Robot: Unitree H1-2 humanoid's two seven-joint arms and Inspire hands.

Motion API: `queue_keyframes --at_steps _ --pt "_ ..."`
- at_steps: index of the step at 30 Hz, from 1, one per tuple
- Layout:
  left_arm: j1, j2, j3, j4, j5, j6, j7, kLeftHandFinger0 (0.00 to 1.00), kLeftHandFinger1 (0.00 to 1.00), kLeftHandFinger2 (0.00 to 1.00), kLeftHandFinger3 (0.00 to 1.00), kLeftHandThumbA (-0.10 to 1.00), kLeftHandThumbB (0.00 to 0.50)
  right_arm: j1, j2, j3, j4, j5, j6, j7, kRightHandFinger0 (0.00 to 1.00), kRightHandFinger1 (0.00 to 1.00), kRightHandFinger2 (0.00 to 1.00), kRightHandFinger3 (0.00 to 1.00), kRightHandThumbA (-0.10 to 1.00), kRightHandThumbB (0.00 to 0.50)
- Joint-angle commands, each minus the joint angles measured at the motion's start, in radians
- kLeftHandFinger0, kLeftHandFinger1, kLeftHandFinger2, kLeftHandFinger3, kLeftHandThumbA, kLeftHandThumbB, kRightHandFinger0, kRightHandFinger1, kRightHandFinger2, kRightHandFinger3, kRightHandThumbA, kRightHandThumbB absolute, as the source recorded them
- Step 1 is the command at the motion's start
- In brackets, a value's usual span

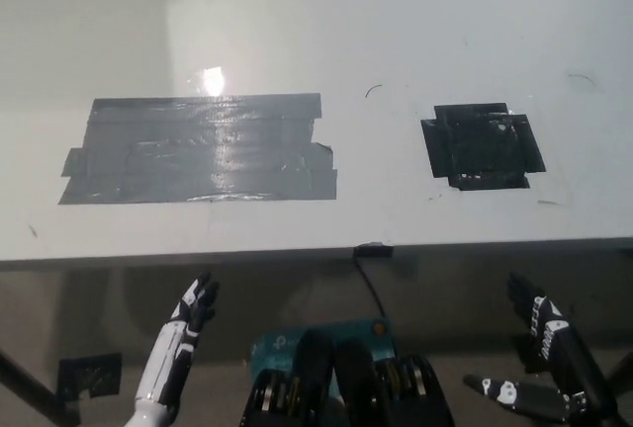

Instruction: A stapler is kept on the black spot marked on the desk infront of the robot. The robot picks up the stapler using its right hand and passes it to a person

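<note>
White counter [396,22], glossy, catching a bright light glare [212,80]; wide grey tape patch [198,148] at left; shadowed floor [89,308] below the front edge.

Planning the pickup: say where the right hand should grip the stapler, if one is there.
No stapler shows on the black spot or elsewhere on the desk, so no grip part can be named. The right hand, open below the near edge, would likely approach the spot from the near right. The left hand rests open at lower left.

Both robot hands [193,310] [539,333] open below the desk [316,32] edge
</note>
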Motion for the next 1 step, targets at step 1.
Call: queue_keyframes --at_steps 1 --pt "0.034 0.001 -0.004 -0.044 -0.031 0.016 -0.024 0.99 1.0 1.0 1.0 1.0 0.488 0.003 0.004 -0.006 -0.031 -0.005 -0.04 0.028 1.0 1.0 1.0 1.0 1.0 0.228"
